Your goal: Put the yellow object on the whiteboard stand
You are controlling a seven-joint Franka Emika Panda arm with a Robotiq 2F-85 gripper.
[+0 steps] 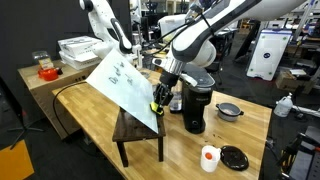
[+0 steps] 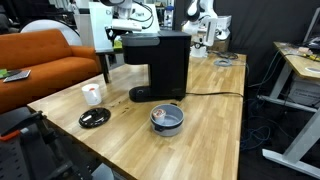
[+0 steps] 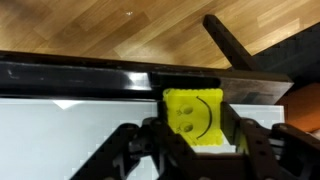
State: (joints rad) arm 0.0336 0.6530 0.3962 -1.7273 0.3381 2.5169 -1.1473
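My gripper [image 3: 194, 122] is shut on the yellow object [image 3: 194, 113], a small bright yellow block with a smiley face. In the wrist view the block sits at the white board's [image 3: 70, 135] top edge, against the dark brown stand [image 3: 90, 72]. In an exterior view the gripper [image 1: 160, 99] holds the yellow object [image 1: 158, 103] at the right edge of the tilted white board [image 1: 122, 80], over the dark wooden whiteboard stand [image 1: 138, 129]. In the other exterior view the gripper and block are just left of the coffee maker's top.
A black coffee maker [image 1: 196, 100] stands just right of the gripper on the light wooden table [image 1: 245, 130]; it also shows in an exterior view [image 2: 160, 65]. A white cup with a small orange-red object inside, a black lid [image 1: 235, 157] and a metal bowl [image 1: 230, 111] lie on the table.
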